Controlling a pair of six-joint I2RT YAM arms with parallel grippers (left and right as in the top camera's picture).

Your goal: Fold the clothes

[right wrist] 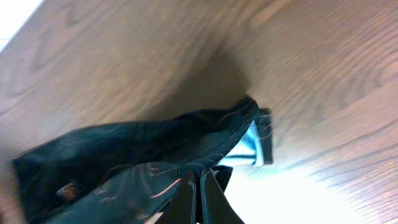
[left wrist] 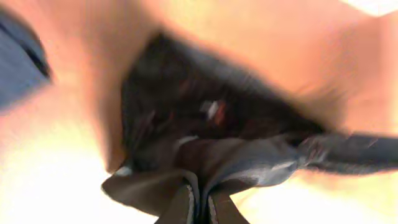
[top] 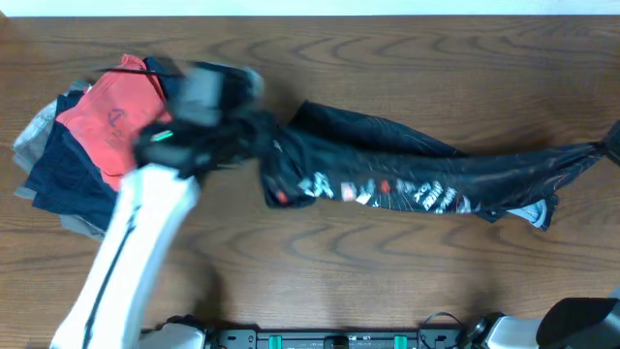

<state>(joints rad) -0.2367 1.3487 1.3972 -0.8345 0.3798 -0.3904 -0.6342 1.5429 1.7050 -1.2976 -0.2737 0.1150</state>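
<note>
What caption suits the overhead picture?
Black jersey, gripped at both ends, stretched across a wooden table beside other piled garments.

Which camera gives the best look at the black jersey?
Overhead: the whole black jersey shows, stretched across the table. The left wrist view gives a blurred bunch of it; the right wrist view only the end held by the right end effector.

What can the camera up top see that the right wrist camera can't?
Only the top view shows the red shirt and navy clothes piled together, plus the left arm at one end of the jersey. Only the right wrist view shows, up close, the right gripper pinched shut on the jersey's other end. Both show the black jersey and the brown table.
</note>
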